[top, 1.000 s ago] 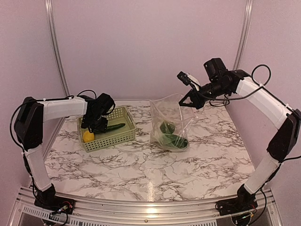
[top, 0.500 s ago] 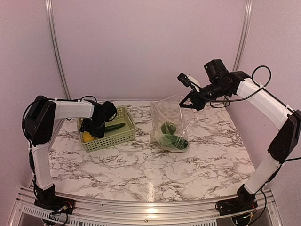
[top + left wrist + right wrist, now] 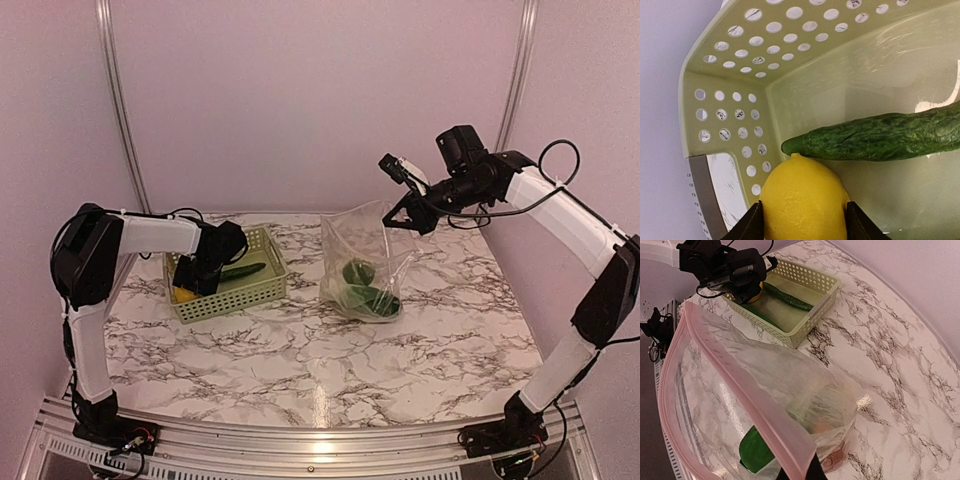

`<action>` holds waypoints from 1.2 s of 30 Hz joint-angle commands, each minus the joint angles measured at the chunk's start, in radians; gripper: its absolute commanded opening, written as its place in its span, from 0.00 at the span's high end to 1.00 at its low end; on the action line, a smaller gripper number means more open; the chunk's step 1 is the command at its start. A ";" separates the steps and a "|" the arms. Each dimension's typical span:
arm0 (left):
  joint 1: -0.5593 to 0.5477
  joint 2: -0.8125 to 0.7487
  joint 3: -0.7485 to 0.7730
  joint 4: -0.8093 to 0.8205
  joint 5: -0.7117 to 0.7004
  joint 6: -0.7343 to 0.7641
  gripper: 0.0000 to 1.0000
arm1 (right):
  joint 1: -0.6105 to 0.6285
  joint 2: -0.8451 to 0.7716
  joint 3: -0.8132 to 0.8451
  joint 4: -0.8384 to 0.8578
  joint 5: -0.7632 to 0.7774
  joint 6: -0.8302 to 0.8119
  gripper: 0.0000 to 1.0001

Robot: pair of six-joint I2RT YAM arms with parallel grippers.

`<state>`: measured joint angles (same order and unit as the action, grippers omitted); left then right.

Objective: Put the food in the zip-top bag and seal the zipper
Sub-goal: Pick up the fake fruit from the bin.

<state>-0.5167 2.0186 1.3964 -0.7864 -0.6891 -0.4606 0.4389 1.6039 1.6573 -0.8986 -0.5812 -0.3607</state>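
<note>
My left gripper (image 3: 193, 283) is down in the light green basket (image 3: 262, 290), closing on a yellow lemon (image 3: 804, 202) with a finger on each side. A dark green cucumber (image 3: 880, 137) lies just beyond it and also shows in the top view (image 3: 240, 270). My right gripper (image 3: 408, 215) is shut on the upper corner of the clear zip-top bag (image 3: 362, 262) and holds it upright with the mouth open. The pinkish zipper strip (image 3: 747, 405) runs across the right wrist view. Rounded green food (image 3: 365, 297) and an orange piece (image 3: 832, 425) lie inside the bag.
The basket stands at the back left of the marble table (image 3: 300, 360), the bag at back centre. Purple walls close in behind and at both sides. A metal rail (image 3: 300, 440) runs along the table's near edge.
My left gripper has sunk lower into the basket's left end and is closing round the lemon. My right gripper and the bag have barely moved.
</note>
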 commanded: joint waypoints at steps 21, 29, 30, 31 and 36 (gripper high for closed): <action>-0.141 -0.455 0.050 0.293 0.456 0.042 0.64 | -0.004 0.010 0.051 0.002 0.034 -0.004 1.00; -0.304 -0.640 -0.056 0.874 0.691 0.062 0.63 | -0.003 0.058 0.131 -0.021 0.043 0.006 1.00; -0.315 -0.640 -0.062 0.934 0.743 0.054 0.63 | -0.004 0.066 0.145 -0.026 0.046 0.010 1.00; -0.325 -0.633 -0.061 0.981 0.784 0.044 0.63 | -0.002 0.076 0.163 -0.035 0.048 0.013 1.00; -0.393 -0.516 0.032 1.051 0.833 0.047 0.64 | -0.002 0.111 0.255 -0.091 0.065 0.018 1.00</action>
<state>-0.8715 1.4014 1.3769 0.1272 0.0505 -0.4221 0.4389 1.7050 1.8313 -0.9577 -0.5320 -0.3527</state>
